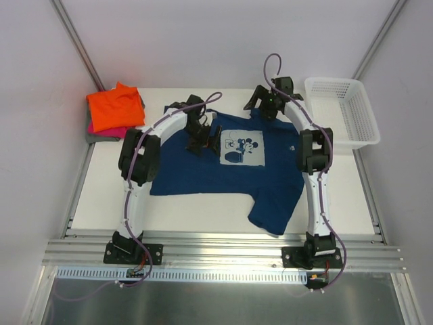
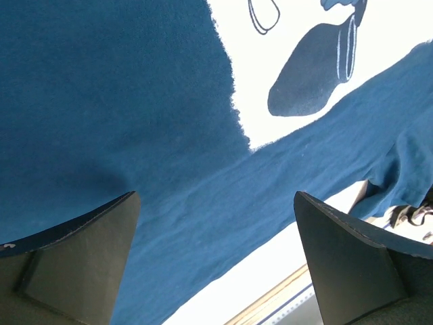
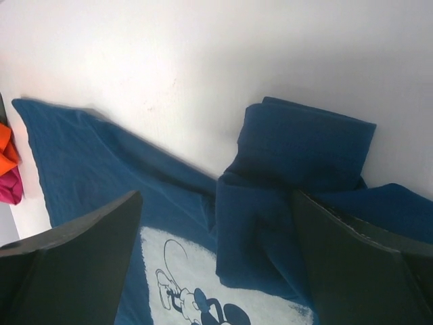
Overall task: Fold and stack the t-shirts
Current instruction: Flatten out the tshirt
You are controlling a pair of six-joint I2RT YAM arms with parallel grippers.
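Over the navy t-shirt (image 1: 203, 172), spread print-up on the table (image 1: 203, 213), my left gripper (image 1: 199, 141) and right gripper (image 1: 269, 101) hang released, empty; best flatten the bunched sleeve (image 3: 298, 156) first, I judge, then pinch the edges evenly.

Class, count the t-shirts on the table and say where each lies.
4. The navy t-shirt lies spread at the centre; the orange t-shirt tops a folded pile at the far left, with the pink t-shirt and grey t-shirt under it. More may be hidden there.
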